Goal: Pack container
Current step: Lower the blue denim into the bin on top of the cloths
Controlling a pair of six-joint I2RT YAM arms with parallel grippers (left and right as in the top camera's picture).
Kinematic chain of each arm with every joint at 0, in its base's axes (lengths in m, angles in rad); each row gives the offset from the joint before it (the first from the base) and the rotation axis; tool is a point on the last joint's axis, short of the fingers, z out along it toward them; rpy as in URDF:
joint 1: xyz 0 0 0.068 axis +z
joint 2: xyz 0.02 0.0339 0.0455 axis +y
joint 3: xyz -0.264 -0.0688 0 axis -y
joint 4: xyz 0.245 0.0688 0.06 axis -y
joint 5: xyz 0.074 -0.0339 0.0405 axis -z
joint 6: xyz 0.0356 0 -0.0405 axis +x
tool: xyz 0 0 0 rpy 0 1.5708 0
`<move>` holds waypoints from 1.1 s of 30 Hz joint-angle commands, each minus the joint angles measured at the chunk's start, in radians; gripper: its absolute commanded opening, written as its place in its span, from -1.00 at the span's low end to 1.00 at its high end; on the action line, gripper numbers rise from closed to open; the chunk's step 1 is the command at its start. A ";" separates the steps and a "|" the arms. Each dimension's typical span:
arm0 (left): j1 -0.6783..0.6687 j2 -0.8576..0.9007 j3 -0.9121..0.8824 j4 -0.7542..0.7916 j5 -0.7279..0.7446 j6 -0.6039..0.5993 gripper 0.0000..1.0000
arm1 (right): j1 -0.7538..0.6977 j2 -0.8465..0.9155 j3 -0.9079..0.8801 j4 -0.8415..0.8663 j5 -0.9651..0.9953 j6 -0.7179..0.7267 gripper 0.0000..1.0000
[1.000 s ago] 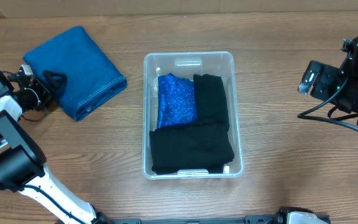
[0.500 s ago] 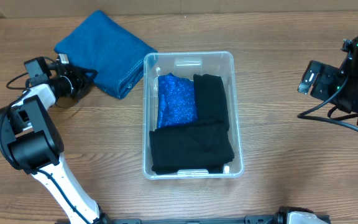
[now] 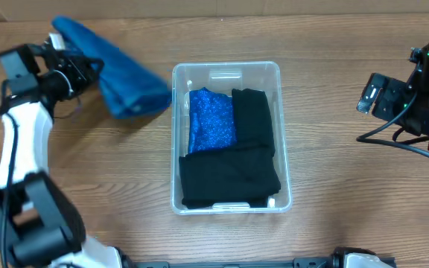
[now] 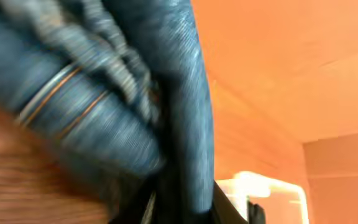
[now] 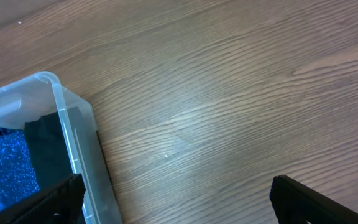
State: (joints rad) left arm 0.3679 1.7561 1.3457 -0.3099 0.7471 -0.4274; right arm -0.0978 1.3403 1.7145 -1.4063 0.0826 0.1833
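Two arms work my wooden table [image 3: 334, 45], with the container [image 3: 226, 68] between them at the middle of the overhead view. It is a clear rectangular bin with rounded corners and a rim, standing upright on the tabletop.

Three folded pieces lie inside it. A glittery blue cloth [image 3: 212, 119] fills the far left part and a black cloth [image 3: 253, 119] lies just beside it on the right. A second black cloth [image 3: 229, 179] lies across the near half. A small white patch [image 3: 272, 201] shows at the bin's near right corner, too small for me to read any writing on it.

At far left, my left gripper [image 3: 80, 71] is clenched on one end of a blue denim cloth [image 3: 129, 85]. The cloth's other end reaches just beside the container's left rim, outside the bin. I cannot tell whether that end touches the table. The left wrist view is blurred, about half filled by the cloth's ribbed weave and stitched hem [image 4: 104, 93].

At far right, my right gripper [image 3: 371, 95] hangs well apart from the bin. In the right wrist view its fingers [image 5: 48, 199] are spread wide with nothing between them but bare wood. The container's far right corner [image 5: 73, 134] sits at the left of that view, with the black cloth and a strip of glittery blue visible through the wall.
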 commanded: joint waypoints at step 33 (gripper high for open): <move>-0.868 -0.350 0.123 -0.113 -0.483 -0.254 -0.92 | -0.003 -0.002 0.000 -0.018 0.010 0.001 1.00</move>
State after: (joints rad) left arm -0.5045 1.4078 1.4277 -0.4686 0.3916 -0.5777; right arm -0.0975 1.3403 1.7145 -1.4265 0.0856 0.1829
